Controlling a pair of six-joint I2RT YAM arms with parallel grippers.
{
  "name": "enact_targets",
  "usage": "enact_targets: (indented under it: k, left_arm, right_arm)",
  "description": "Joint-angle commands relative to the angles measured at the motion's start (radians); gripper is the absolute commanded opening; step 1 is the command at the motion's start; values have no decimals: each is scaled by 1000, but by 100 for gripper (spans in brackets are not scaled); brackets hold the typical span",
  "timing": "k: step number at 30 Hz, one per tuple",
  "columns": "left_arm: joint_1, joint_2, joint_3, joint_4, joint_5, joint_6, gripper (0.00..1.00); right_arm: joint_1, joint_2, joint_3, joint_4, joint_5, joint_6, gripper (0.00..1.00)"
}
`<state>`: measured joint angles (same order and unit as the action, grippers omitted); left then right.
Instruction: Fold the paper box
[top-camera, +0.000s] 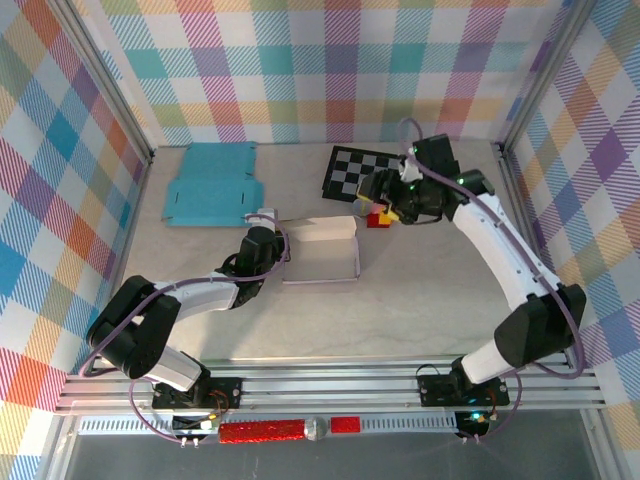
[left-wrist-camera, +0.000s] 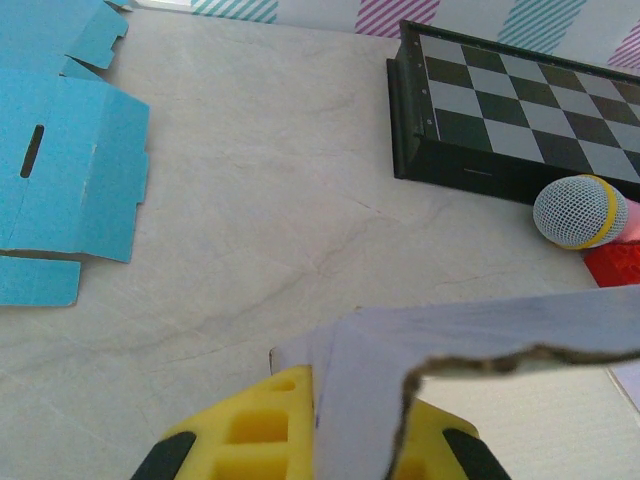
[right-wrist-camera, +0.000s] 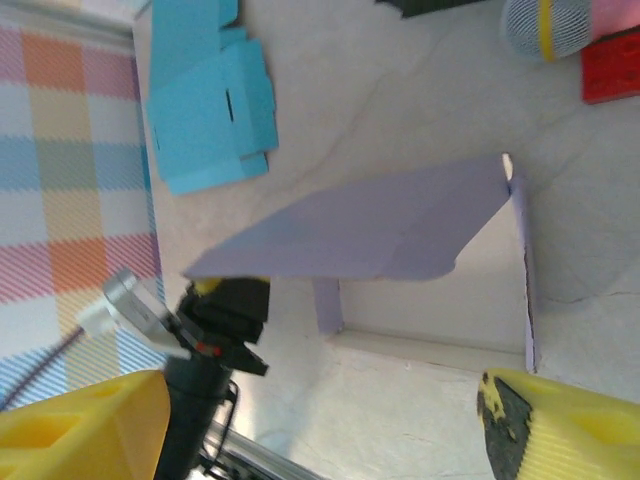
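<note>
L gripper (left-wrist-camera: 315, 440) is pinched tight on a raised flap of the pale paper box (top-camera: 322, 250), which sits mid-table, just in front of the checkerboard (top-camera: 365, 172). R gripper (right-wrist-camera: 320, 425) hangs by the box's far right corner w/ its yellow fingers (right-wrist-camera: 560, 420) spread wide, holding nothing. Flat blue cardboard (top-camera: 212, 183) lies at the back left, apart from the box. A toy mic (left-wrist-camera: 580, 212) & red block (left-wrist-camera: 615, 262) sit btwn board & box, near the R gripper.
</note>
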<state>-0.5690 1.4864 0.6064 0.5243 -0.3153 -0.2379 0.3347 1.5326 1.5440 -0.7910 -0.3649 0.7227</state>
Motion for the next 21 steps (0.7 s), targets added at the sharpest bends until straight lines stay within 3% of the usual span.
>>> enact_targets:
  k: [1, 10, 21]
  left_arm:
    - [-9, 12, 26, 1, 8, 11, 0]
    - [-11, 15, 23, 14, 12, 8, 0]
    - [-29, 23, 17, 25, 3, 6, 0]
  right_arm:
    - [-41, 147, 69, -146, -53, 96, 75]
    - [-41, 439, 218, -211, -257, 181, 55]
    - [-13, 494, 180, -180, -303, 201, 49]
